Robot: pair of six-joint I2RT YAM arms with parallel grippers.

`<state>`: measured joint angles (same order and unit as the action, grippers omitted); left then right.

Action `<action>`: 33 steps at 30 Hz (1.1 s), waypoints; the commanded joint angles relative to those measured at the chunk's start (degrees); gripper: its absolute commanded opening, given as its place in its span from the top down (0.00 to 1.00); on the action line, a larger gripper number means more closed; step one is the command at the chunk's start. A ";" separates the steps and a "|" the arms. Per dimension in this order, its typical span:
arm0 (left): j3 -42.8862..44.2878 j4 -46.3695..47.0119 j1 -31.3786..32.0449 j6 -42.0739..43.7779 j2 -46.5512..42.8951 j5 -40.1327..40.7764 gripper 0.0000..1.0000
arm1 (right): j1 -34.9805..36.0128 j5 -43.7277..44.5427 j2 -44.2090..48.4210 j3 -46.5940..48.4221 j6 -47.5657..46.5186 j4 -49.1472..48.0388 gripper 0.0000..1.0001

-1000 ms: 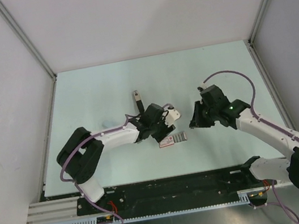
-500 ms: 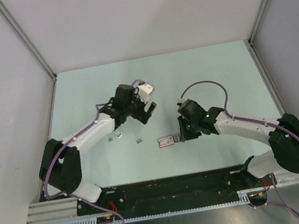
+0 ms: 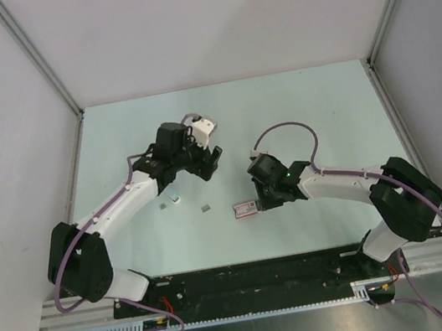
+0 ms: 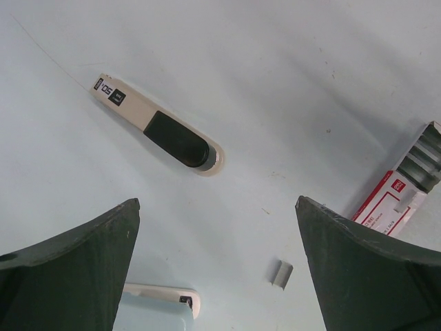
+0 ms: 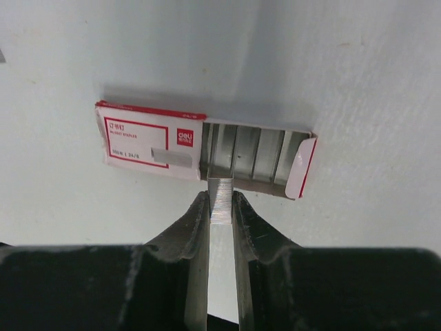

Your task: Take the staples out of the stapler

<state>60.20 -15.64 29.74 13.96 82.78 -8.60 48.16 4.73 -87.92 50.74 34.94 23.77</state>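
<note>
The stapler (image 4: pixel 158 131), a slim cream and black piece, lies flat on the table ahead of my left gripper (image 4: pixel 217 202). That gripper hangs wide open above the table with nothing between its fingers. A short loose strip of staples (image 4: pixel 281 273) lies under it, and also shows as the small grey strip of staples (image 3: pixel 205 208) from above. My left gripper (image 3: pixel 209 164) is up and left of it. My right gripper (image 5: pixel 220 196) is shut on a grey strip of staples (image 5: pixel 221 189), whose end touches the open red-and-white staple box (image 5: pixel 151 141). From above, the right gripper (image 3: pixel 263 203) sits beside the box (image 3: pixel 246 208).
A pale blue piece with a white rim (image 4: pixel 157 303) lies at the lower edge of the left wrist view. Two small bits (image 3: pixel 174 198) lie on the table left of the loose staples. Grey walls and metal rails bound the pale table (image 3: pixel 321 106).
My left gripper has opened wide and swung up and left, away from the staple box. My right arm has moved left and down to the box, still shut on its strip.
</note>
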 commanded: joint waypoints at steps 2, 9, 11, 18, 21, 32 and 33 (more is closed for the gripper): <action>-0.42 -0.42 -0.42 0.23 -2.35 -1.36 0.01 | 0.26 2.52 -1.53 3.20 -0.24 -1.64 1.00; -0.60 -0.37 -0.46 0.25 -2.65 -1.54 0.01 | 0.20 2.61 -3.44 3.93 -0.92 -1.79 1.00; -0.61 -0.41 -0.47 0.25 -2.63 -1.45 0.01 | 0.18 2.71 -3.78 4.10 -1.17 -1.73 1.00; -0.49 -0.42 -0.45 0.30 -2.77 -1.33 0.01 | -0.08 2.72 -4.50 4.47 -1.81 -1.75 1.00; -0.45 -0.38 -0.49 0.21 -2.63 -1.48 0.01 | -0.09 2.58 -4.77 4.65 -1.96 -1.79 1.00; -0.44 -0.44 -0.47 0.24 -2.76 -1.56 0.01 | 0.11 2.47 -5.28 4.72 -1.97 -1.18 0.92; -0.44 -0.44 -0.47 0.26 -2.74 -1.53 0.00 | 0.10 2.47 -5.22 4.72 -1.98 -1.14 0.89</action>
<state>59.75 -16.91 29.58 13.93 82.63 -8.75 48.16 6.04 -92.58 53.17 33.76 23.00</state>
